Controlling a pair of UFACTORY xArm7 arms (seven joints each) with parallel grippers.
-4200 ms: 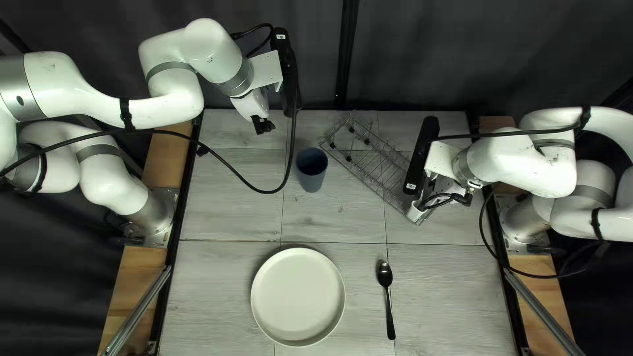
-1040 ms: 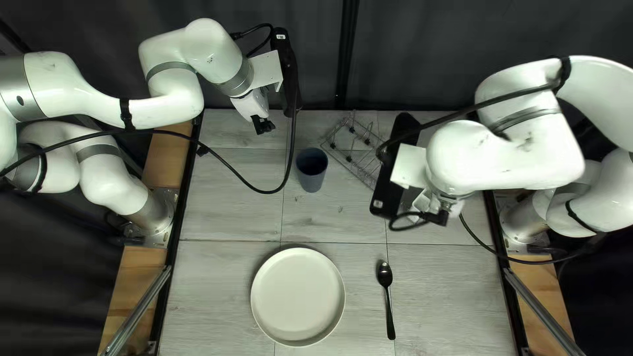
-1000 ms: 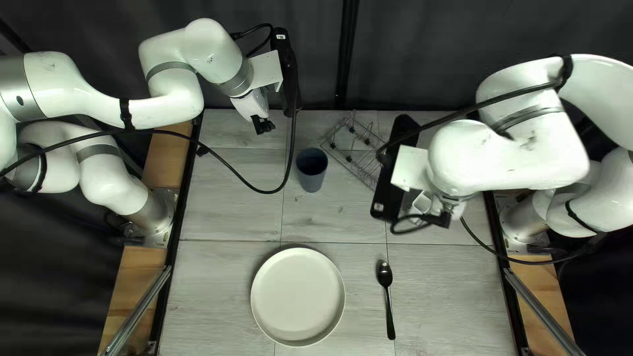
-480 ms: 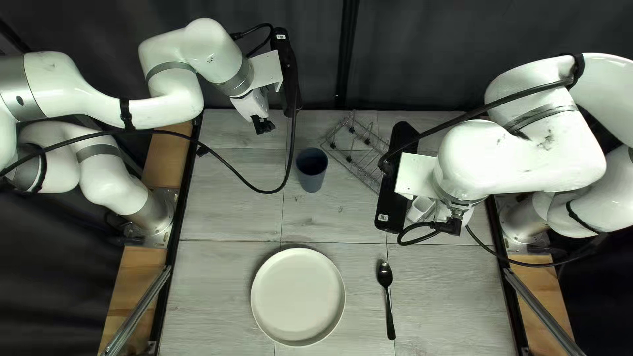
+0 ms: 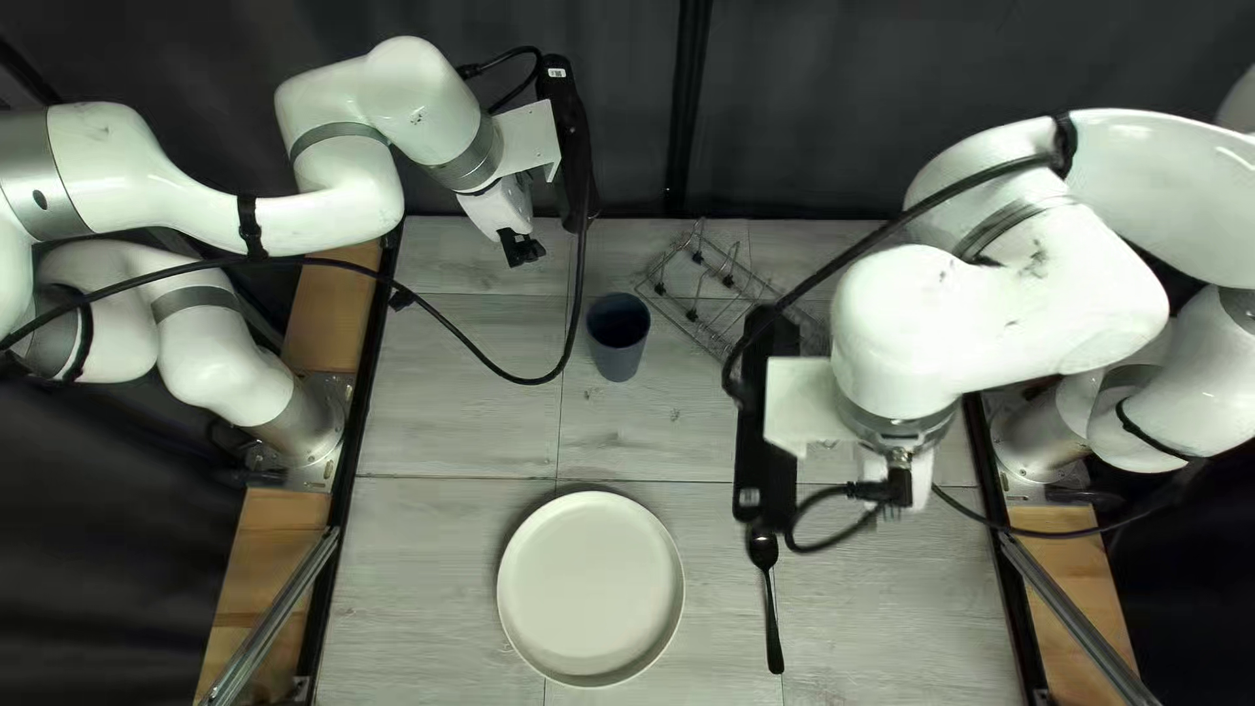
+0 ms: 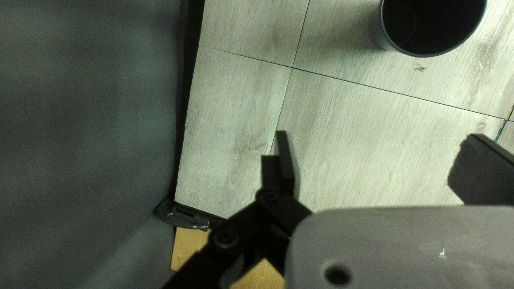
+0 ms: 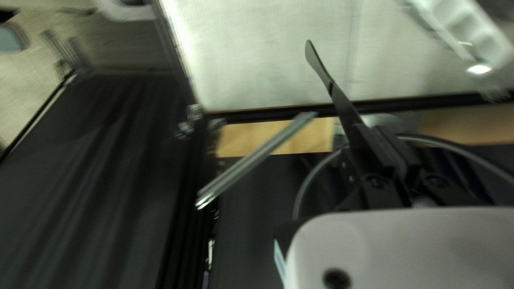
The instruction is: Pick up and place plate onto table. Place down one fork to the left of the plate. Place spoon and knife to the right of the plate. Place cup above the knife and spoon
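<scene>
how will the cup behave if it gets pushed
The cup stands upright and its top looks wider than its base, so a push high up may tip it. Its round wall would probably let it roll once down. It looks hollow and empty, so likely light for its size.

Dark curtain (image 5: 837, 105) and white arms (image 5: 347, 203) suggest a robotics lab.

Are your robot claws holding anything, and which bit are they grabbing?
My right gripper holds a slim black knife with a rounded tip by its handle; the blade sticks out. My open left gripper holds nothing.
</scene>
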